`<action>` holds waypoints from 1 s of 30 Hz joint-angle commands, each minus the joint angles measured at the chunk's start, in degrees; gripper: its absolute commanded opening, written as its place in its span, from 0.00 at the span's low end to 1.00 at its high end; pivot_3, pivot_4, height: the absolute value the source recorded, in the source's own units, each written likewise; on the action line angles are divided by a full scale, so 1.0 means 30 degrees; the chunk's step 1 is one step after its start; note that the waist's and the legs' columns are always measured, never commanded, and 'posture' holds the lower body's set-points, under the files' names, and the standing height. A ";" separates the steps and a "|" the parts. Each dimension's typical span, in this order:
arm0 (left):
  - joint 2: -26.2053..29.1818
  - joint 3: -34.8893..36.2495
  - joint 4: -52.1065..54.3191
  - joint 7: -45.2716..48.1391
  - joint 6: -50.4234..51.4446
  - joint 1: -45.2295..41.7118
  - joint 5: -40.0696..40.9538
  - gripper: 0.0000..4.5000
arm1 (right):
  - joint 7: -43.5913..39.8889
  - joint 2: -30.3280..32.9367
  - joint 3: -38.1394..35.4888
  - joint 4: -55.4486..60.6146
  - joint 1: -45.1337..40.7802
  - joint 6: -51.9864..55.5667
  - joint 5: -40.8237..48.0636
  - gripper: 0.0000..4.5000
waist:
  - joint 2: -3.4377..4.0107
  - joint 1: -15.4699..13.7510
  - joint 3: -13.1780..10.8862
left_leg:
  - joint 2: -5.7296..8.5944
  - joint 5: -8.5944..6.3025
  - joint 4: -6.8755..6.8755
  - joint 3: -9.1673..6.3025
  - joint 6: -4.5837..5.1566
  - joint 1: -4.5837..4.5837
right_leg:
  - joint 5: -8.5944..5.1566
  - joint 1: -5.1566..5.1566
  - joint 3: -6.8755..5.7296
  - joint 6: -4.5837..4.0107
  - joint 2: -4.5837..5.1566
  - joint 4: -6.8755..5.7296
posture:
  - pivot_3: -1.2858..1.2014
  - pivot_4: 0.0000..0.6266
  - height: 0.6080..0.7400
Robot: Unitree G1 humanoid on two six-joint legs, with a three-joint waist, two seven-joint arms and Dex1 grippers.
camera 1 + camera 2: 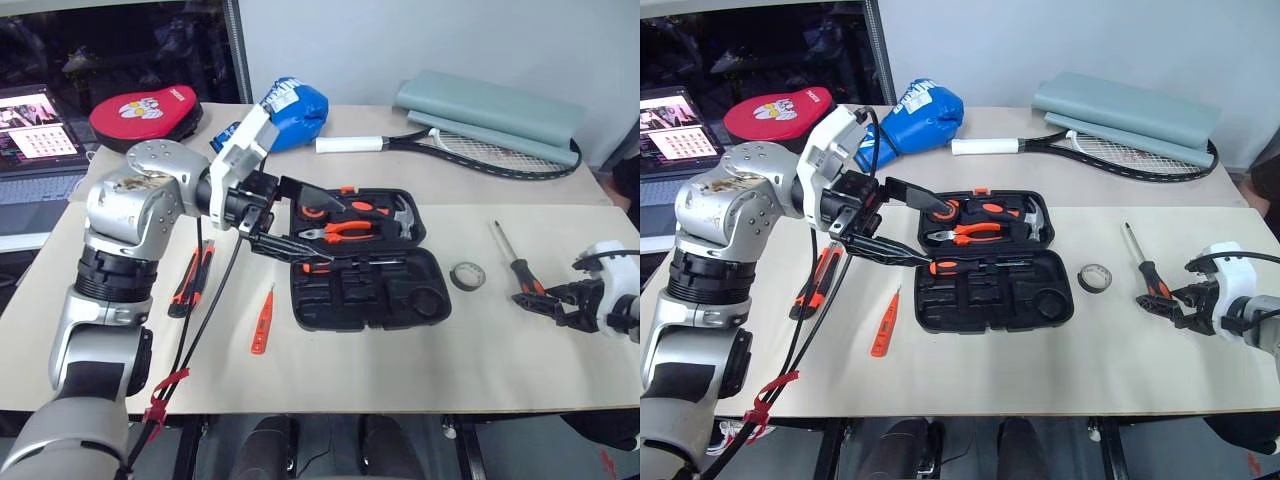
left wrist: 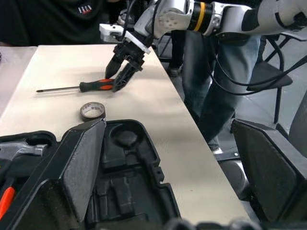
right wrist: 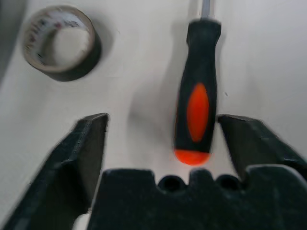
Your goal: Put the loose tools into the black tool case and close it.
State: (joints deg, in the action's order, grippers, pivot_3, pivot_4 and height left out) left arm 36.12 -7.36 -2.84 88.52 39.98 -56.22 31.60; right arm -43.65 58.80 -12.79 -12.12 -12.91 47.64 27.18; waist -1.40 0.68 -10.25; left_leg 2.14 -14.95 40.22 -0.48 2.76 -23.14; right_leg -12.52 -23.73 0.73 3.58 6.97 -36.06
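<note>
While the case lies open mid-counter, the left claw hovers released over its left edge. The right claw, unclenched, straddles the screwdriver handle beside the tape.

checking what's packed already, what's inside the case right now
The open case holds orange-handled pliers and a hammer in its far half and a screwdriver in its near half. The other near recesses look empty. The left pincer covers its left corner.
</note>
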 commanded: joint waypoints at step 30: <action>0.3288 -0.2864 -0.2617 0.1328 -0.4056 -0.1539 -0.1029 1.00 | -1.2888 -0.0266 1.0735 0.1750 -1.0568 -1.2212 -0.7039 0.20 | 0.0016 0.0039 -0.0002 | -0.0015 0.0001 0.0037 0.0102 -0.0004 -0.0127 | 0.0031 -0.0197 0.0064 0.0011 -0.0033 -0.0011 | 0.52 0.24 0.97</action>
State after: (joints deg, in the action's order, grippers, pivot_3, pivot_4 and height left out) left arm 44.92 -16.82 -11.89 92.30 28.61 -59.47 27.37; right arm -80.41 58.21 19.58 -3.35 -42.29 15.56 8.75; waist -1.35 0.79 -10.26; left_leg 2.11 -14.94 40.33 -0.17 2.75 -23.53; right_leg -12.42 -24.34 0.90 3.62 6.87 -36.09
